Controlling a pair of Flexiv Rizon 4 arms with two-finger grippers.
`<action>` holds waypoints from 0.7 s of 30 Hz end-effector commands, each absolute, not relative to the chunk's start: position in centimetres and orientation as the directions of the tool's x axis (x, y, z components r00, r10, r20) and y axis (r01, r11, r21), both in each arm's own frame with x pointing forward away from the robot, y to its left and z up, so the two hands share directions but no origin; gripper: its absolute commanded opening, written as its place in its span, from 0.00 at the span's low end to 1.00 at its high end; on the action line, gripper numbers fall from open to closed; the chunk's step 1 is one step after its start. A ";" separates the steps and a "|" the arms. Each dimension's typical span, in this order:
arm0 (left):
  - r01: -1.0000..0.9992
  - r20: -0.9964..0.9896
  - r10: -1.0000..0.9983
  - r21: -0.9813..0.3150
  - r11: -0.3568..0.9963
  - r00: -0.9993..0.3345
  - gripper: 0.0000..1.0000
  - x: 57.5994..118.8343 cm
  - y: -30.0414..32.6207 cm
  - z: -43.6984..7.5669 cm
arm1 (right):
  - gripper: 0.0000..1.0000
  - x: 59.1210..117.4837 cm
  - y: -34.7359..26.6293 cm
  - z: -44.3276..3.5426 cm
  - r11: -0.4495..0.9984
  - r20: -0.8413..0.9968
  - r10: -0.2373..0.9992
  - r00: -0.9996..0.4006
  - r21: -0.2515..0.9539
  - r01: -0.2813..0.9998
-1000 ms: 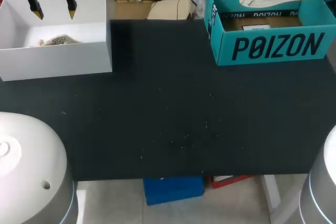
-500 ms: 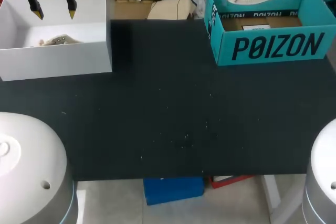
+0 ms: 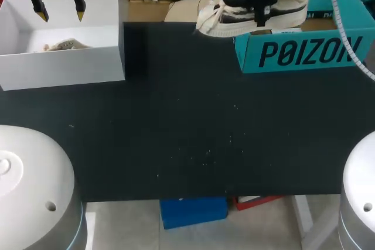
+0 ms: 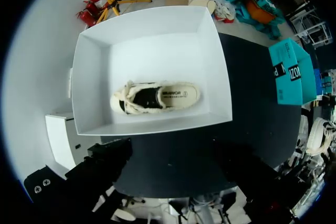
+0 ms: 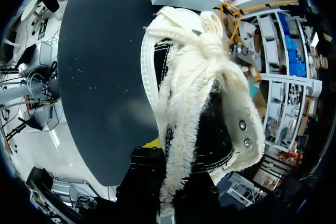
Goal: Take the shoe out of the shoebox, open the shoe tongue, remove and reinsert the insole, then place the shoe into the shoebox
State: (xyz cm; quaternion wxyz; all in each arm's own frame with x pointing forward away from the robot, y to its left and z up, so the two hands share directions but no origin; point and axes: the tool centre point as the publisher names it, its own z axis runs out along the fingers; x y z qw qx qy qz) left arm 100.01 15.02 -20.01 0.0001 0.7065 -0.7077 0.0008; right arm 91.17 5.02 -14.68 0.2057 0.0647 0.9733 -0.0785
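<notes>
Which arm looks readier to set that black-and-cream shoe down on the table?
The right: its gripper holds the shoe above the table, beside the teal shoebox. The left gripper hangs open over the white box, far off.

Count:
- 2 shoes: airborne shoe [image 3: 290, 5] over the desk [image 3: 187, 115] far edge, second shoe [image 4: 157, 97] inside the white box [image 3: 64, 68].
- 2 boxes: white box at the far-left corner, teal shoebox [image 3: 310, 54] at the far-right corner.
</notes>
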 end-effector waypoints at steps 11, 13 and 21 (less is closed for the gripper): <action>-1.000 0.001 -1.000 0.000 0.001 -0.001 1.00 100.0 15.0 -20.0 | 0.00 85.1 12.5 -25.2 0.963 -0.462 0.119 -0.879 -0.161 0.215; -1.000 0.001 -1.000 0.000 0.001 -0.001 1.00 100.0 15.0 -20.0 | 0.00 84.9 13.1 -26.8 0.960 -0.464 0.135 -0.876 -0.159 0.232; -1.000 0.001 -1.000 0.000 0.001 -0.001 1.00 100.0 15.0 -20.0 | 0.00 83.9 15.0 -32.2 0.957 -0.473 0.200 -0.858 -0.093 0.275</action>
